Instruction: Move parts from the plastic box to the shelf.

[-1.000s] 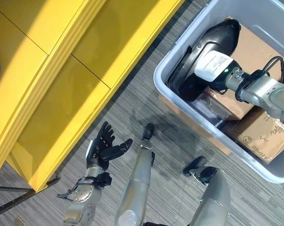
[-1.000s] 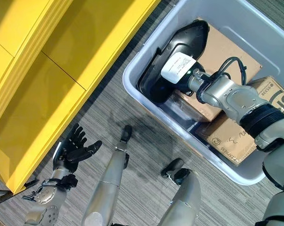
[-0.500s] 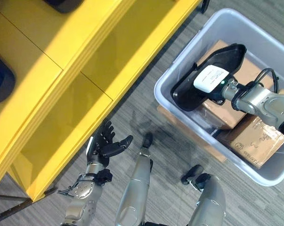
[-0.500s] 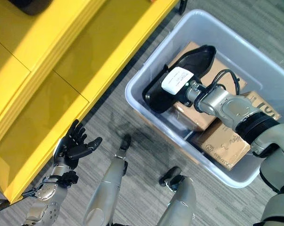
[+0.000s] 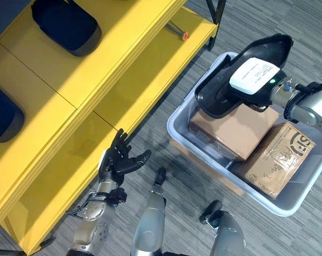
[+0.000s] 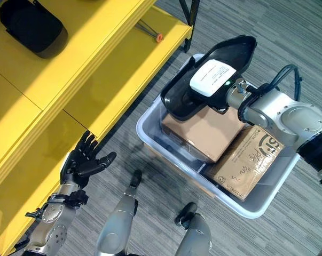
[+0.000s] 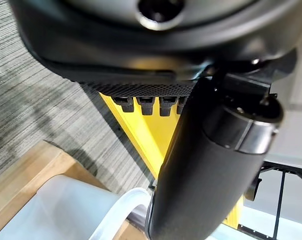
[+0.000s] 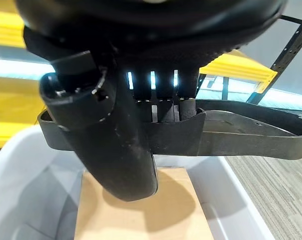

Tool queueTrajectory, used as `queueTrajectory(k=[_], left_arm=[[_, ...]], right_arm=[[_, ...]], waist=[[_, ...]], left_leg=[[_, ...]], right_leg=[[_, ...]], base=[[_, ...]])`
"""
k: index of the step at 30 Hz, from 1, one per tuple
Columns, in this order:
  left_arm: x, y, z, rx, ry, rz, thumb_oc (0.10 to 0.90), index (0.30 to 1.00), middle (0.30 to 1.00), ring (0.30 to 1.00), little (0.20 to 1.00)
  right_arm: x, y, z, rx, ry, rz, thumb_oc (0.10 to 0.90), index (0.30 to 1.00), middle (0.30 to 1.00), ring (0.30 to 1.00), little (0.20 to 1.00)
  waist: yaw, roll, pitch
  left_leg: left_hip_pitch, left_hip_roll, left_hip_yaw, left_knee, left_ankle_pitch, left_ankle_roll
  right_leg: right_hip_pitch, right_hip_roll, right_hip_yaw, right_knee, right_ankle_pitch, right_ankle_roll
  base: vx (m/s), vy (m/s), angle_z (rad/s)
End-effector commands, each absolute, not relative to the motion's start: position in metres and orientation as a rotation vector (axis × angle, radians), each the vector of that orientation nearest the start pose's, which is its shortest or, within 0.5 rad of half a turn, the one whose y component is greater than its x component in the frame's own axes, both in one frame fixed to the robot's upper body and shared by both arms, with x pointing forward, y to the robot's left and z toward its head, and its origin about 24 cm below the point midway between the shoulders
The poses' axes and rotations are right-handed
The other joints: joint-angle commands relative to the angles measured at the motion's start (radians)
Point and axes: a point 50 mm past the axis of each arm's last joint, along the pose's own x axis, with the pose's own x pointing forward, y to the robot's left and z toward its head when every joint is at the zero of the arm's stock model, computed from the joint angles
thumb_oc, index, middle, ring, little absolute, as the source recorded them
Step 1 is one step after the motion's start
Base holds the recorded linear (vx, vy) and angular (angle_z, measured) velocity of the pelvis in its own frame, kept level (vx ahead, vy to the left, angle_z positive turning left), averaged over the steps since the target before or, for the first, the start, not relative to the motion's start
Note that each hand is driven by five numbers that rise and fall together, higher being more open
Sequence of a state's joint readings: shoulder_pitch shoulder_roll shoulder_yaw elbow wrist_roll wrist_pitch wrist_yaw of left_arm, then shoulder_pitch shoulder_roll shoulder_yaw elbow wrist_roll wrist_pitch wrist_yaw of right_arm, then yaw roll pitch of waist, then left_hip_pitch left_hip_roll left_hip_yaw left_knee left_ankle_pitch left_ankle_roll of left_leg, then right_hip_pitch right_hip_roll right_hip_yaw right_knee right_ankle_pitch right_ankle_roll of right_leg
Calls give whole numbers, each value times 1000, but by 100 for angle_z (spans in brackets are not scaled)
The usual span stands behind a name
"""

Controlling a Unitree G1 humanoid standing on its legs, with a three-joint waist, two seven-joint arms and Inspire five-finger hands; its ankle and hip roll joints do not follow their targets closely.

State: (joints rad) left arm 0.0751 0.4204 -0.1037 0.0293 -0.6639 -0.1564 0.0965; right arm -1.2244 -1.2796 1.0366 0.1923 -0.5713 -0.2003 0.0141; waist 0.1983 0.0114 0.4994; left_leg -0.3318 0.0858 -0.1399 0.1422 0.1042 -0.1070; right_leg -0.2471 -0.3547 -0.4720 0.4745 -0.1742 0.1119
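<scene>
Compared with one second ago, the black moulded part (image 5: 245,74) has risen from inside the plastic box (image 5: 180,130) to above its rim, gripped by the right hand (image 8: 140,107). In the right wrist view the fingers (image 8: 163,102) curl over the part's edge and the thumb (image 8: 108,145) presses the near side, so the part is pinched between them. The part is tilted, its hollow side facing up, with a white module (image 6: 212,78) of the hand lying over it.

Below the part, two cardboard cartons sit in the plastic box: a plain brown one (image 5: 233,130) and a printed one (image 5: 273,160) beside it.

The left hand (image 5: 118,160) is raised, palm facing sideways, near the front edge of the yellow shelf (image 5: 123,69), fingers spread wide and holding nothing.

On the shelf's upper level lie two dark parts (image 5: 67,24), well apart. A thin tool with an orange tip (image 5: 177,31) lies on the lower level.
</scene>
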Motion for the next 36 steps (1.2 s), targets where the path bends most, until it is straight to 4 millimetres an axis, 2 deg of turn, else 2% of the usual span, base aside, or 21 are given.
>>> queueTrajectory(k=[1, 5, 7, 9, 11, 12, 13, 14, 15, 17, 20, 26, 28, 33, 36], left_arm=[[231, 237, 64, -177, -115, 59, 900, 1000, 1000, 1000, 1000], [229, 249, 78, 9, -179, 90, 900, 1000, 1000, 1000, 1000], [230, 258, 99, 186, -281, 134, 900, 1000, 1000, 1000, 1000], [230, 259, 99, 191, -282, 149, 900, 1000, 1000, 1000, 1000], [229, 263, 112, 333, -344, 174, 900, 1000, 1000, 1000, 1000], [229, 265, 128, 481, -424, 213, 900, 1000, 1000, 1000, 1000], [229, 265, 128, 482, -425, 214, 900, 1000, 1000, 1000, 1000], [229, 267, 134, 572, -458, 233, 900, 1000, 1000, 1000, 1000], [229, 269, 153, 778, -558, 288, 900, 1000, 1000, 1000, 1000], [228, 268, 159, 832, -598, 296, 900, 1000, 1000, 1000, 1000], [227, 262, 179, 1048, -731, 303, 900, 1000, 1000, 1000, 1000], [228, 257, 192, 1281, -842, 311, 900, 1000, 1000, 1000, 1000], [230, 252, 202, 1386, -919, 302, 900, 1000, 1000, 1000, 1000], [234, 241, 216, 1540, -1030, 240, 900, 1000, 1000, 1000, 1000], [235, 235, 218, 1563, -1069, 218, 900, 1000, 1000, 1000, 1000]], right_arm=[[319, -200, 322, -2013, -732, 137, 400, 300, 300, 300, 300], [307, -197, 324, -1917, -790, 169, 400, 300, 300, 300, 300], [301, -197, 324, -1817, -817, 183, 400, 300, 300, 300, 300], [299, -199, 323, -1792, -821, 185, 400, 300, 300, 300, 300], [298, -200, 319, -1736, -820, 202, 400, 300, 300, 300, 300], [297, -196, 318, -1710, -841, 218, 400, 300, 300, 300, 300], [297, -196, 318, -1710, -841, 217, 400, 300, 300, 300, 300], [296, -195, 318, -1683, -853, 228, 400, 300, 300, 300, 300], [295, -189, 320, -1654, -899, 238, 400, 300, 300, 300, 300], [293, -187, 321, -1632, -917, 251, 400, 300, 300, 300, 300], [290, -180, 320, -1585, -961, 276, 400, 300, 300, 300, 300], [286, -171, 321, -1507, -1022, 305, 400, 300, 300, 300, 300], [285, -165, 320, -1461, -1041, 334, 400, 300, 300, 300, 300], [285, -158, 323, -1410, -1080, 345, 400, 300, 300, 300, 300], [284, -155, 325, -1385, -1107, 341, 400, 300, 300, 300, 300]], waist=[[-8, -74, -164], [-27, -100, -231], [-43, -118, -282], [-47, -124, -298], [-51, -132, -328], [-58, -139, -360], [-58, -140, -361], [-64, -141, -375], [-72, -143, -398], [-76, -144, -409], [-91, -141, -435], [-117, -130, -471], [-129, -126, -483], [-144, -116, -499], [-154, -112, -506]], left_leg=[[61, 42, 49, -30, -65, 2], [123, 61, 86, -113, -39, -4], [175, 72, 115, -169, -31, -15], [187, 74, 124, -185, -25, -15], [222, 81, 142, -211, -23, -19], [247, 88, 159, -221, -31, -24], [245, 87, 160, -223, -26, -23], [255, 91, 167, -225, -29, -25], [277, 97, 180, -226, -39, -29], [280, 98, 185, -228, -35, -29], [308, 104, 200, -229, -44, -33], [337, 113, 221, -229, -55, -35], [347, 117, 226, -229, -57, -37], [354, 122, 237, -229, -60, -39], [356, 124, 242, -229, -61, -41]], right_leg=[[163, 25, 52, -306, 148, 69], [199, 53, 69, -407, 198, 85], [228, 67, 81, -454, 217, 96], [234, 69, 84, -471, 227, 99], [251, 75, 92, -492, 236, 105], [264, 81, 105, -505, 240, 109], [262, 80, 106, -506, 245, 109], [266, 83, 113, -511, 245, 110], [277, 88, 126, -515, 243, 113], [277, 88, 131, -516, 246, 112], [291, 91, 140, -515, 242, 115], [301, 96, 161, -510, 232, 112], [307, 99, 165, -511, 227, 112], [309, 103, 174, -516, 226, 112], [308, 103, 178, -518, 227, 112]], base=[[41, -10, -11], [55, -5, -26], [107, -14, -28], [63, 9, -18], [100, 9, -25], [79, 13, -32], [89, 16, -32], [84, 16, -21], [106, 20, -30], [54, 12, -30], [57, 10, -18], [29, 15, -7], [20, 1, -14], [4, 0, -2], [-2, 5, -6]])
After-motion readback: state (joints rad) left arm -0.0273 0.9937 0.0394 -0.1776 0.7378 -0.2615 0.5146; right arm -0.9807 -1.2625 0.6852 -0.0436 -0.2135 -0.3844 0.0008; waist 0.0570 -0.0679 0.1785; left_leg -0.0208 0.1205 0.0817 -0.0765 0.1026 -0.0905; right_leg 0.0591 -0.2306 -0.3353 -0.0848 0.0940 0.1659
